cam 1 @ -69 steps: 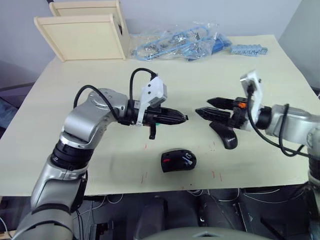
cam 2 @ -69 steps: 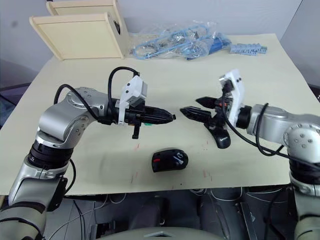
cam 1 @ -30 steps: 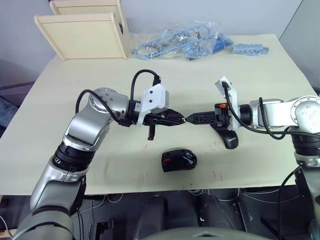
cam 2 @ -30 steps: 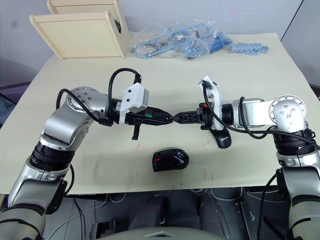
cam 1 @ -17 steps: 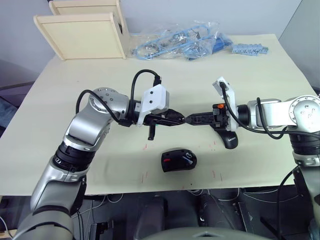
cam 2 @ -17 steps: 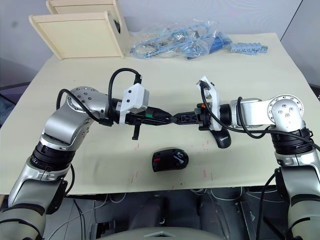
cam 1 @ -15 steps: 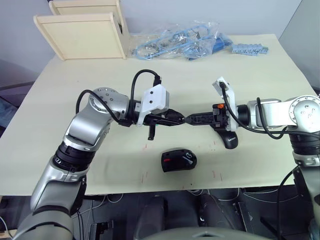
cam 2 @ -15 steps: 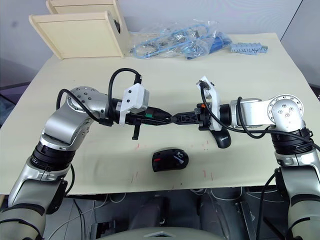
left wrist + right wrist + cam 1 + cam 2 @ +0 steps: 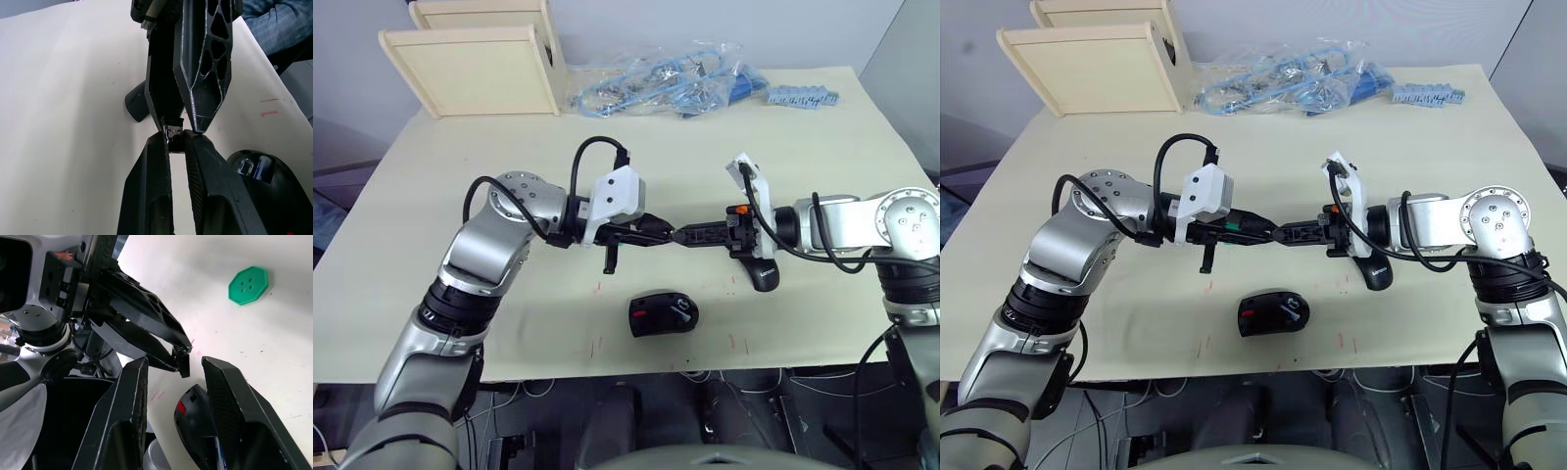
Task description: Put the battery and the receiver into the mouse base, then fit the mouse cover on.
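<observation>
Our left gripper and right gripper meet tip to tip in mid-air above the counter, and we read this as a handover of the receiver. In the left wrist view the tiny dark dongle sits pinched between our left fingertips, with the right gripper's fingers closing in around its far end. In the right wrist view the right fingers stand well apart, not yet clamped on anything.

The risk, as we judge it, is that the part is so small that both grippers share almost no surface. If the left lets go before the right has clamped, the receiver drops and may skitter away. A skewed grip would also make seating it awkward.

The mouse base lies just below the meeting point, with the battery already seated in it. The mouse cover rests under our right wrist.
</observation>
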{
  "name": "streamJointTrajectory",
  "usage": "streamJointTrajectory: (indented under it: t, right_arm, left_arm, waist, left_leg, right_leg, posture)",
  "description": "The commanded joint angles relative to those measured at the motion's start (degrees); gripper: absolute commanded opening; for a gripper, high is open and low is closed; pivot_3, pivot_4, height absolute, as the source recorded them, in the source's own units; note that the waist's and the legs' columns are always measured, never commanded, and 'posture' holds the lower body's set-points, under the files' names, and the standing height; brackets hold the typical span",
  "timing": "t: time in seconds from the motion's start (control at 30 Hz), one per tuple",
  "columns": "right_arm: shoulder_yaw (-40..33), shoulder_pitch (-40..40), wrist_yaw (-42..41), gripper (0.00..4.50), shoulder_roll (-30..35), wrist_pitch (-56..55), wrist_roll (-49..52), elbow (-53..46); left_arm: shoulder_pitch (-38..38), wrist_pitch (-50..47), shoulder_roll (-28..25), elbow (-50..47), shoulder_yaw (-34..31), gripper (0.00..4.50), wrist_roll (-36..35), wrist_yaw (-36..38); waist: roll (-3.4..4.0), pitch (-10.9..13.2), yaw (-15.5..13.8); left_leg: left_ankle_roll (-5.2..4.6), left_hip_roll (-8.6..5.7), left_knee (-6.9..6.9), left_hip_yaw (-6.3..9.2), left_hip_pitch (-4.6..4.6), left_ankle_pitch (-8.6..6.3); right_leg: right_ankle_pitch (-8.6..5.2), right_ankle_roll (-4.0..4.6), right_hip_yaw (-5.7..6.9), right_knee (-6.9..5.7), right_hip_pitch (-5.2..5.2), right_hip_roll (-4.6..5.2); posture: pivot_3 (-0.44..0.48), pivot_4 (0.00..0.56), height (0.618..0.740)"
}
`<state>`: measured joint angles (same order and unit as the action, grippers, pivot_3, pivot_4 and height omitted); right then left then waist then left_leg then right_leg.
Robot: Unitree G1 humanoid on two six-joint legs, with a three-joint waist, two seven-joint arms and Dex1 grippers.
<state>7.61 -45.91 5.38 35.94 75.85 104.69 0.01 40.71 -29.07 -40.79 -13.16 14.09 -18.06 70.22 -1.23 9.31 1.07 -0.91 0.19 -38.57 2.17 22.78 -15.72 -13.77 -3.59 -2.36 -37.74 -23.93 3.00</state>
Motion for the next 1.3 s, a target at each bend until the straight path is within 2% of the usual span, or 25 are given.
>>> streamJointTrajectory:
  t: [0.03,0.1,0.17,0.2,0.7,0.77,0.8,0.87,0.9,0.97,1.0,1.07,1.3]
  right_arm:
    - [-0.5,-1.1,0.0,1.56,0.0,-0.9,1.7,-0.8]
    - [-0.5,-1.0,0.2,0.98,0.0,-1.0,1.9,-0.9]
    - [-0.4,-0.9,0.4,0.16,0.1,-1.2,2.2,-1.0]
    - [-0.4,-1.0,0.4,0.07,0.1,-1.2,2.2,-1.0]
    - [-0.5,-0.6,0.5,0.07,0.2,-1.4,2.4,-1.4]
    - [-0.6,-0.5,0.5,0.00,0.4,-1.5,2.3,-1.5]
    - [-0.7,-0.4,0.5,0.00,0.7,-1.4,2.3,-1.6]
    - [-0.9,-0.2,0.4,0.00,1.5,-1.4,2.5,-2.1]
    - [-1.0,0.0,0.3,0.00,1.9,-1.3,2.5,-2.4]
    - [-1.3,0.4,-0.2,0.00,3.2,-1.1,2.5,-3.1]
    - [-1.4,0.6,-0.4,0.00,3.7,-1.1,2.4,-3.4]
    - [-1.6,1.0,-0.9,0.00,5.2,-0.9,2.5,-3.8]
    - [-2.5,4.0,-3.3,0.00,11.4,-0.4,2.0,-7.3]
  left_arm:
    - [1.3,1.2,0.3,-1.5,-0.2,0.00,0.0,0.2]
    - [1.2,1.2,0.3,-1.7,-0.3,0.00,0.0,0.2]
    - [1.1,1.1,0.3,-1.9,-0.3,0.00,-0.1,0.1]
    - [1.1,1.1,0.3,-1.9,-0.3,0.00,-0.2,0.1]
    - [0.6,-0.4,0.6,-2.1,-1.0,0.00,-1.6,0.1]
    - [0.2,-1.1,0.4,-2.2,-1.4,0.96,-2.1,0.1]
    - [-0.3,-1.5,0.1,-2.3,-1.8,1.26,-2.2,-0.2]
    - [-1.2,-3.6,-0.2,-2.9,-3.0,2.28,-3.5,-1.2]
    - [-1.7,-4.8,-0.4,-3.4,-3.5,2.62,-4.2,-1.7]
    - [-3.3,-7.0,-1.1,-4.8,-4.7,3.67,-5.6,-2.4]
    - [-3.9,-7.8,-1.3,-5.4,-5.0,3.98,-6.0,-2.7]
    - [-5.5,-9.4,-1.7,-6.7,-5.9,4.33,-7.2,-3.5]
    - [-14.2,-10.3,-4.1,-12.6,-7.6,4.33,-10.6,-3.3]
  waist:
    - [0.00,0.0,0.0]
    - [0.00,0.0,0.0]
    - [0.00,0.0,0.0]
    - [0.00,0.0,0.0]
    - [0.01,0.0,0.0]
    - [0.01,0.0,0.0]
    - [0.01,0.0,0.0]
    - [0.02,0.0,0.1]
    - [0.03,0.0,0.1]
    - [0.03,0.0,0.1]
    - [0.02,0.0,0.0]
    - [0.03,0.0,0.0]
    - [0.04,0.1,0.0]
  left_leg:
    - [0.00,0.00,0.00,0.00,0.00,0.00]
    - [0.00,0.00,0.00,0.00,0.00,0.00]
    - [0.00,0.00,0.00,0.00,0.00,0.00]
    - [0.00,0.00,0.00,0.00,0.00,0.00]
    - [0.00,0.00,0.00,0.00,0.01,0.00]
    - [0.00,0.00,0.00,0.00,0.01,0.00]
    - [0.00,0.00,0.00,0.00,0.01,0.00]
    - [0.00,0.01,0.01,0.00,0.01,0.00]
    - [0.00,0.01,0.00,0.00,0.01,0.00]
    - [0.00,0.02,0.01,0.01,0.02,0.00]
    - [0.00,0.03,0.01,0.01,0.02,0.00]
    - [0.00,0.03,0.01,0.02,0.02,0.00]
    - [0.00,0.08,0.06,0.00,0.03,0.00]
  right_leg:
    - [0.00,0.00,0.00,0.00,0.00,0.00]
    - [0.00,0.00,0.00,0.00,0.00,0.00]
    - [0.00,0.00,0.00,0.00,0.00,0.00]
    - [0.00,0.00,0.00,0.00,0.00,0.00]
    - [0.00,0.00,0.00,0.00,-0.01,0.00]
    - [0.00,0.00,0.00,0.00,-0.01,0.00]
    - [0.00,0.00,0.00,0.01,-0.01,0.00]
    - [0.00,0.00,0.00,0.01,-0.01,0.00]
    - [0.00,0.00,0.00,0.01,-0.01,0.00]
    - [0.00,0.00,0.00,0.02,-0.01,0.00]
    - [0.00,0.00,0.00,0.02,-0.01,0.00]
    - [0.00,0.00,0.01,0.02,-0.01,0.00]
    - [0.00,0.00,-0.01,0.09,-0.02,0.00]
  posture:
    - [0.000,0.150,0.740]
    - [0.000,0.150,0.740]
    - [0.000,0.150,0.740]
    - [0.000,0.150,0.740]
    - [0.000,0.150,0.740]
    - [0.000,0.150,0.740]
    - [0.000,0.150,0.740]
    - [0.000,0.150,0.740]
    - [0.000,0.150,0.740]
    - [0.000,0.150,0.740]
    - [0.000,0.150,0.740]
    - [0.000,0.150,0.740]
    - [0.000,0.150,0.740]
